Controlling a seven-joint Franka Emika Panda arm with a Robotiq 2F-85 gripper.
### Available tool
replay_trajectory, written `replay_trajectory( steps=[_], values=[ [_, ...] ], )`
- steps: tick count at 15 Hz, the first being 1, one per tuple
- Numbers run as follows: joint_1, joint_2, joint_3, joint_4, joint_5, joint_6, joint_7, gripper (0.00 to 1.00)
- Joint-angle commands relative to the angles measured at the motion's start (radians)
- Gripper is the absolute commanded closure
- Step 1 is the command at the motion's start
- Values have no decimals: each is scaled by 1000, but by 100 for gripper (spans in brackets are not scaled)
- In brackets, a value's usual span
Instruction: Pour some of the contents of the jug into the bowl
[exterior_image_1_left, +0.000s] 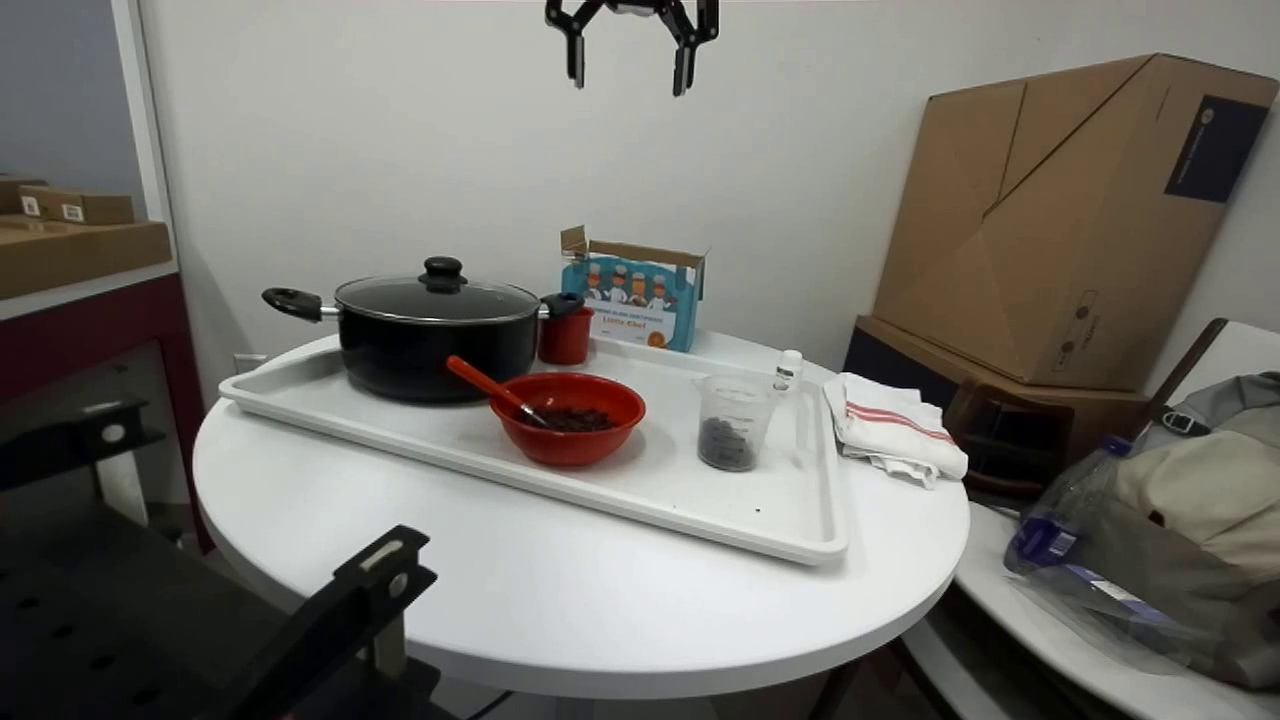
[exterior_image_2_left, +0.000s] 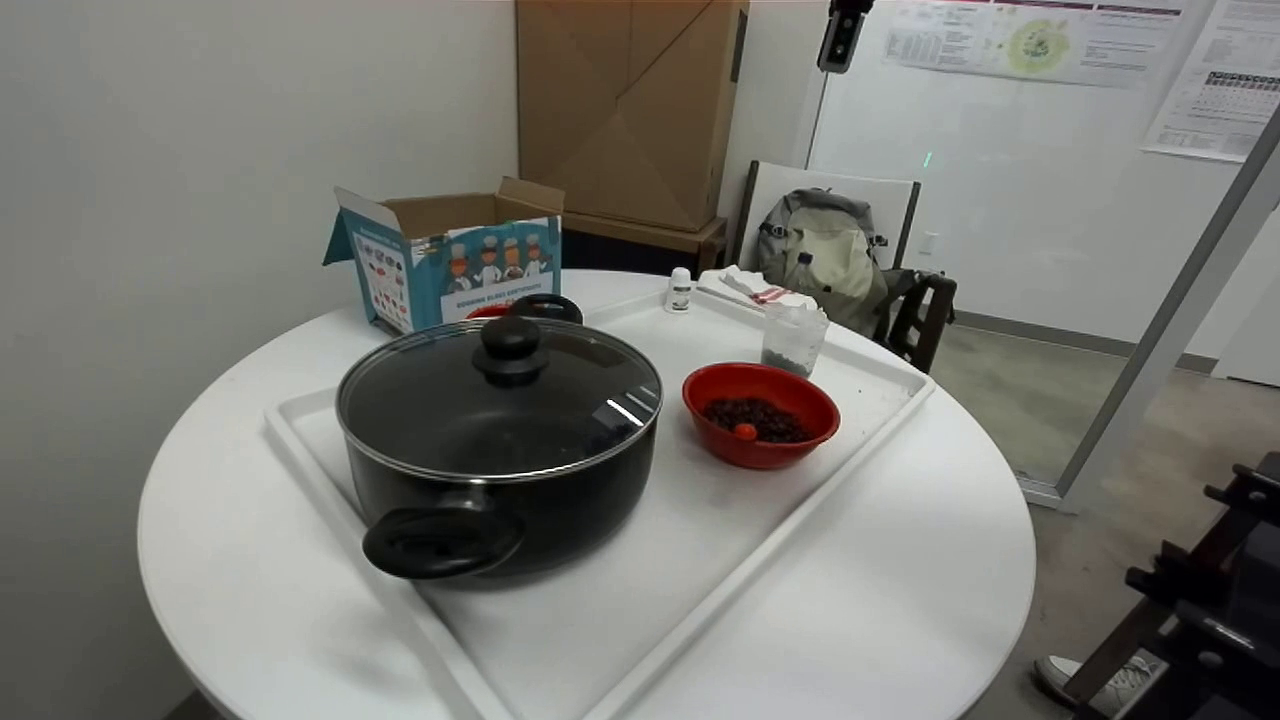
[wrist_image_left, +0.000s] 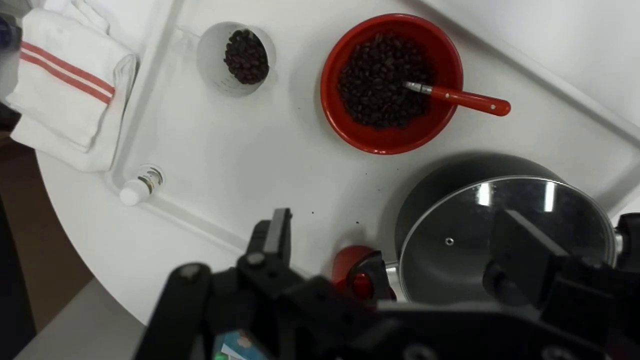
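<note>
The jug (exterior_image_1_left: 738, 405) is a small clear plastic cup with dark beans at its bottom. It stands upright on the white tray, also in an exterior view (exterior_image_2_left: 797, 335) and at the upper left of the wrist view (wrist_image_left: 214, 64). The red bowl (exterior_image_1_left: 570, 450) holds dark beans and a red-handled utensil; it stands beside the jug, also in an exterior view (exterior_image_2_left: 760, 456) and the wrist view (wrist_image_left: 446, 62). My gripper (exterior_image_1_left: 629, 88) is open and empty, high above the table. It also shows in an exterior view (exterior_image_2_left: 843, 40) and the wrist view (wrist_image_left: 397, 215).
A black lidded pot (exterior_image_1_left: 435, 350) stands on the tray (exterior_image_1_left: 690, 515), left of the bowl. A red cup (exterior_image_1_left: 566, 338), a blue box (exterior_image_1_left: 640, 300) and a small white bottle (exterior_image_1_left: 788, 370) are behind. A folded towel (exterior_image_1_left: 893, 425) lies beside the tray.
</note>
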Motion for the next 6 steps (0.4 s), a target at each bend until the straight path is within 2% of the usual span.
replay_trajectory(
  steps=[1,6],
  values=[
    [17,-13,-15,-12,17,2,-9,0],
    [19,-24,-16,-29,27,9,-14,0]
  ],
)
